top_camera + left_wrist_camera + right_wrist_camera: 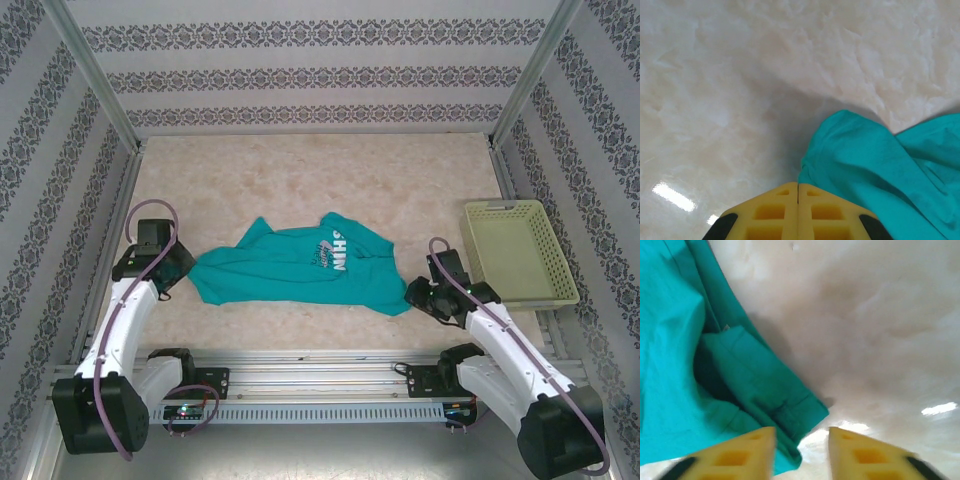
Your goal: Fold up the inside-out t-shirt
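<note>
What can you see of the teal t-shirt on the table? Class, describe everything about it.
The t-shirt is teal-green soft cloth, crumpled and unfolded, lying spread across the beige marbled table between the two arms. White lettering shows near its middle. Seams and a turned-over hem show at its right end, where the right gripper stands open at the cloth's edge. The shirt rests on the table, only its left end lifted a little.

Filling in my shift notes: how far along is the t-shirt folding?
Done: nothing; the t-shirt lies crumpled with no neat fold. In hand: left gripper shut on its left end, right gripper open at its right corner. Left: flattening and all folds.
</note>
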{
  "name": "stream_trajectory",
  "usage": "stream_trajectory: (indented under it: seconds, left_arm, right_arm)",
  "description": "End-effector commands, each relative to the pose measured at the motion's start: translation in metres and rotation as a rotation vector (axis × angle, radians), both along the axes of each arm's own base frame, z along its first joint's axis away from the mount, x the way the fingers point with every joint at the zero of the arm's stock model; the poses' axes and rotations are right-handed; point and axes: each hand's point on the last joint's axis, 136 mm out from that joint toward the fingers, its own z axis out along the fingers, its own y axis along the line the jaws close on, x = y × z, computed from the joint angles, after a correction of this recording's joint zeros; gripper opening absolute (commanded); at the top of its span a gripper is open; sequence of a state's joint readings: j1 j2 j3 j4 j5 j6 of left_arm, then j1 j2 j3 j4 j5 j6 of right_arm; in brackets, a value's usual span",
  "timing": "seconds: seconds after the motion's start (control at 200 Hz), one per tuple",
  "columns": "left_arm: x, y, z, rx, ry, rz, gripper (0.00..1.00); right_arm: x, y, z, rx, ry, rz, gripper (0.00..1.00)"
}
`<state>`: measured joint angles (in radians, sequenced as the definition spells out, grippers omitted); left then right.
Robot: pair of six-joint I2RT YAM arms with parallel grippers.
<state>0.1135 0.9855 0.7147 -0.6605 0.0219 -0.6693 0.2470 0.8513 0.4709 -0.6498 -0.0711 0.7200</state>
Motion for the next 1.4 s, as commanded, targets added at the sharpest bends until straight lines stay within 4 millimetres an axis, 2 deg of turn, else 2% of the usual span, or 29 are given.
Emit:
stream_trajectory:
  seconds: [0.0, 0.085, 0.21, 0.37, 0.51, 0.565, 0.699, 0.794, 0.899, 0.969, 1.084, 1.239, 1.339, 1.394]
  left_arm:
    - [0.004, 0.007, 0.011, 0.004, -0.071, 0.053, 0.0]
    - [0.003, 0.008, 0.013, 0.01, -0.082, 0.062, 0.0]
    - [0.001, 0.011, 0.016, 0.027, -0.088, 0.071, 0.0]
    - [0.002, 0.011, 0.013, 0.029, -0.073, 0.061, 0.0]
    - [0.005, 0.008, 0.007, 0.013, -0.061, 0.05, 0.0]
    - [0.006, 0.007, 0.005, 0.006, -0.058, 0.044, 0.0]
    - [0.008, 0.006, 0.004, 0.001, -0.056, 0.035, 0.0]
    - [0.008, 0.006, 0.004, 0.006, -0.053, 0.032, 0.0]
    - [0.008, 0.006, 0.005, 0.009, -0.053, 0.029, 0.0]
    - [0.008, 0.007, 0.006, 0.01, -0.052, 0.03, 0.0]
    - [0.007, 0.007, 0.008, 0.012, -0.055, 0.033, 0.0]
    - [0.001, 0.012, 0.01, 0.033, -0.059, 0.055, 0.0]
    - [-0.005, 0.018, 0.01, 0.057, -0.065, 0.087, 0.0]
    - [-0.01, 0.022, 0.008, 0.069, -0.063, 0.11, 0.0]
  right_arm:
    - [0.031, -0.006, 0.041, -0.063, -0.15, 0.001, 0.55]
    - [0.051, -0.001, 0.055, -0.07, -0.186, 0.018, 0.58]
    - [0.079, 0.01, 0.049, -0.054, -0.162, 0.042, 0.57]
    - [0.103, 0.032, 0.021, -0.004, -0.091, 0.086, 0.56]
    - [0.114, 0.061, -0.001, 0.091, -0.04, 0.146, 0.6]
    - [0.119, 0.067, -0.008, 0.131, -0.036, 0.145, 0.59]
    - [0.131, 0.076, -0.01, 0.146, -0.046, 0.182, 0.5]
    - [0.138, 0.082, -0.002, 0.151, -0.058, 0.21, 0.28]
    - [0.14, 0.079, 0.013, 0.071, -0.091, 0.231, 0.1]
    - [0.138, 0.075, 0.025, 0.02, -0.115, 0.244, 0.0]
    - [0.128, 0.069, 0.049, -0.022, -0.172, 0.254, 0.0]
    - [0.087, 0.062, 0.075, -0.064, -0.259, 0.283, 0.0]
    - [0.05, 0.049, 0.064, -0.049, -0.234, 0.239, 0.0]
    - [0.028, 0.043, 0.047, -0.02, -0.185, 0.2, 0.0]
